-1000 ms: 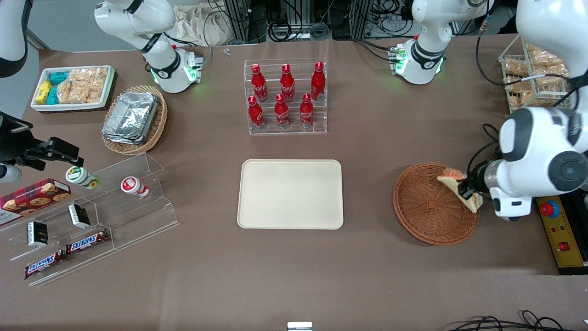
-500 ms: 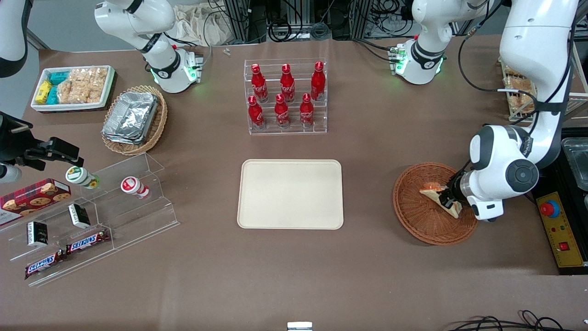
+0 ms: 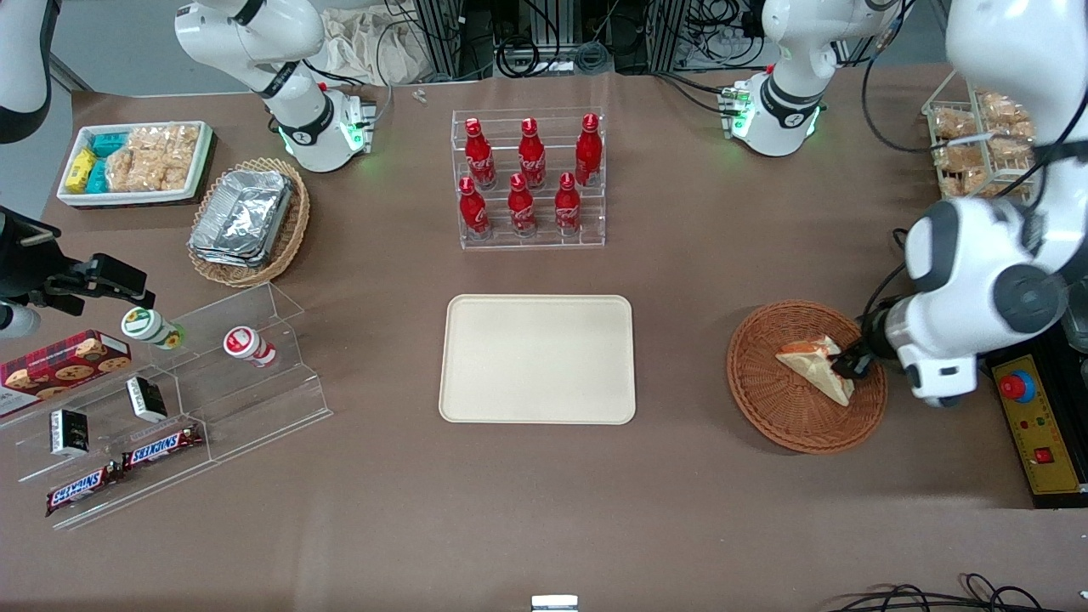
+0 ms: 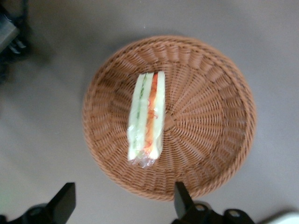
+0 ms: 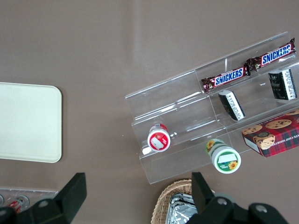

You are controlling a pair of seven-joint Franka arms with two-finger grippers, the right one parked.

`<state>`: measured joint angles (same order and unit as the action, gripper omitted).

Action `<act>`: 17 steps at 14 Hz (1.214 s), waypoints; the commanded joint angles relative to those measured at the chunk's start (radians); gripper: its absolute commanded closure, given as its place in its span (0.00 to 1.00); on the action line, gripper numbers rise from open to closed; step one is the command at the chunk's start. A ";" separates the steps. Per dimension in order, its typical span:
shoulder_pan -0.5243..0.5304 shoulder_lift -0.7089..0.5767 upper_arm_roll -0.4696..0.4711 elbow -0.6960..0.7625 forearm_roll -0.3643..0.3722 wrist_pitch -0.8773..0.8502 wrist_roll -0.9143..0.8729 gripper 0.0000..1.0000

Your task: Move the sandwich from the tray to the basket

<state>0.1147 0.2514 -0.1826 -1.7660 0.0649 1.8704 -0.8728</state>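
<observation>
With six o'clock nearest the front camera, the sandwich (image 3: 817, 371) lay in the basket (image 3: 769, 398), running ten to four. The gripper (image 3: 851, 364) was above the basket's three-o'clock side, fingers spread.

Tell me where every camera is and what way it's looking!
Front view: high in front, facing the robots, looking down at the table; the working arm and parked arm show.
Left wrist view: on the working arm's wrist, looking down at the sandwich in the basket; its open gripper shows, above the basket.
Right wrist view: on the parked arm's wrist, looking down at the clear snack rack; dark fingers show.
Front and left wrist views share the basket and sandwich.
</observation>
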 commanded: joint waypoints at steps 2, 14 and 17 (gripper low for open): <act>-0.004 -0.108 -0.002 0.140 -0.048 -0.224 0.275 0.00; -0.291 -0.207 0.262 0.310 -0.074 -0.413 0.729 0.00; -0.293 -0.204 0.213 0.309 -0.021 -0.421 0.722 0.00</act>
<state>-0.1648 0.0358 0.0532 -1.4826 0.0058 1.4717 -0.1592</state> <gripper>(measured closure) 0.000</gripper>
